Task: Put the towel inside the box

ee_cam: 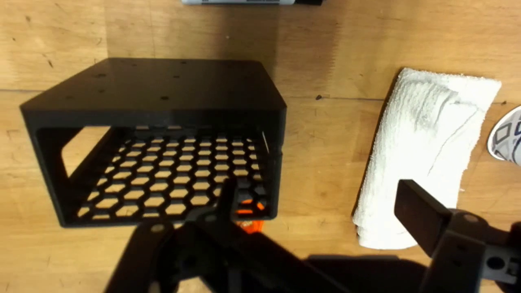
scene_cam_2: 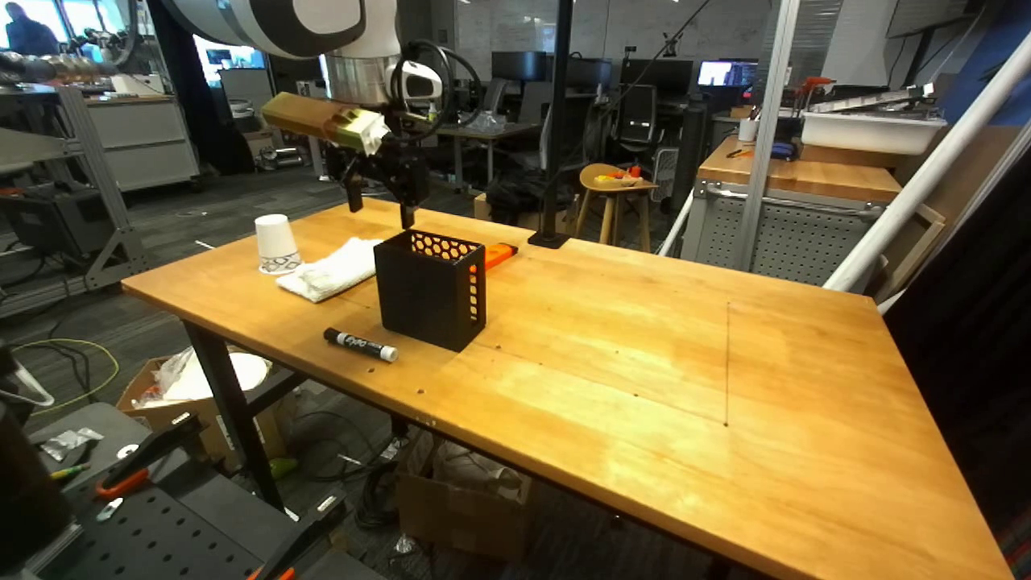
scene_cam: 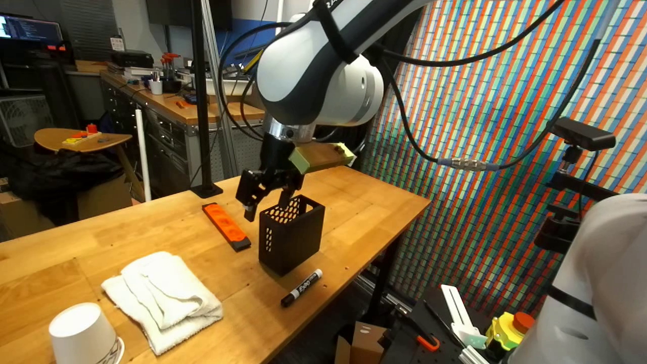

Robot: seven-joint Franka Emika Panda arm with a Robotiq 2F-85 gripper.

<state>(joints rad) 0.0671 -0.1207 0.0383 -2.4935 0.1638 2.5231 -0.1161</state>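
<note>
Gripper (ee_cam: 317, 186) was observed spread and empty near the black honeycomb-sided box (scene_cam: 295, 240); folded white towel (scene_cam: 164, 298) was seen outside, on the wooden tabletop (scene_cam: 364, 202). Approach was judged in hand; next, alignment above the towel and pinching were required.

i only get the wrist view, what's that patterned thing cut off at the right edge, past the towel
Observer: A white cup; both exterior views show it standing upside down beside the towel.
Operator: ok and the orange bit showing by the box, is it part of something longer
Observer: Yes, in an exterior view it is a long orange-and-black bar, lying on the table with a gap between it and the box.
</note>
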